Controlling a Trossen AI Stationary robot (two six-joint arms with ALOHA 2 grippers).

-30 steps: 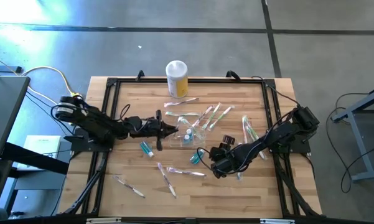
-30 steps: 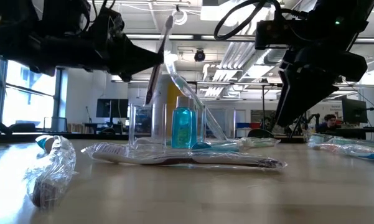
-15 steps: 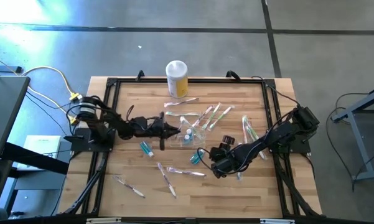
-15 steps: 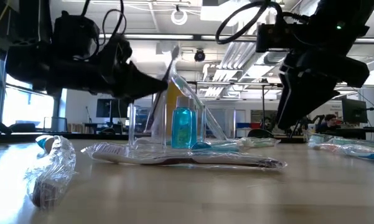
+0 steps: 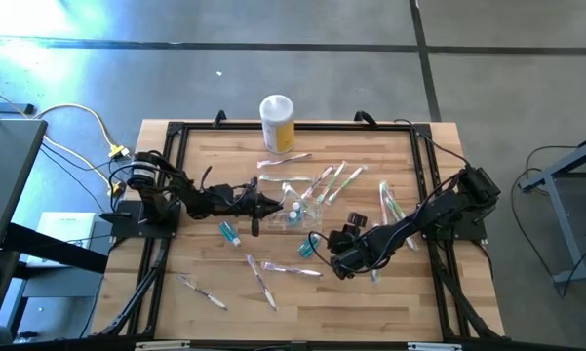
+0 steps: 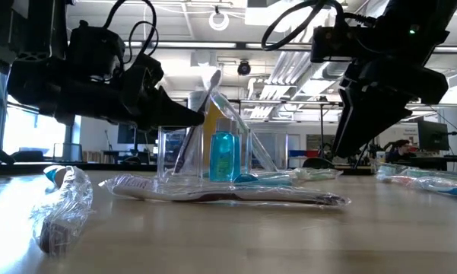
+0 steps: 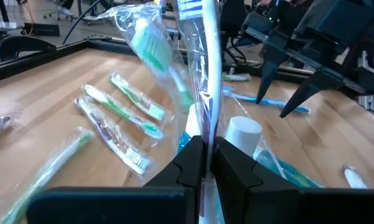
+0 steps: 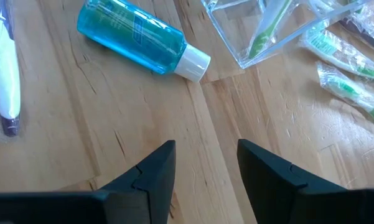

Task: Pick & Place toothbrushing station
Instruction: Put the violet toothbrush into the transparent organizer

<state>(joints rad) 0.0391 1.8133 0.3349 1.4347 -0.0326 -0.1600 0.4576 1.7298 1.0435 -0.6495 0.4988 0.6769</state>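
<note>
Wrapped toothbrush pinched right over the clear container
The left gripper (image 7: 205, 163) is seen with its fingers nearly together, clamped on a wrapped toothbrush (image 7: 206, 68) that's tilted into the toothbrushing station (image 5: 302, 208) mid-table, where a small blue bottle (image 6: 223, 156) is also stood. The right gripper (image 8: 205, 163) is hung low over bare wood near a lying blue bottle (image 8: 137, 42), fingers kept apart, nothing held or touched

One camera hangs overhead, looking straight down on my whole bench (image 5: 371, 292); another sits at bench-top level, close to the clutter, facing the room. My wrist cameras peer forward from close in; all four share the clear container (image 5: 302, 208).
</note>
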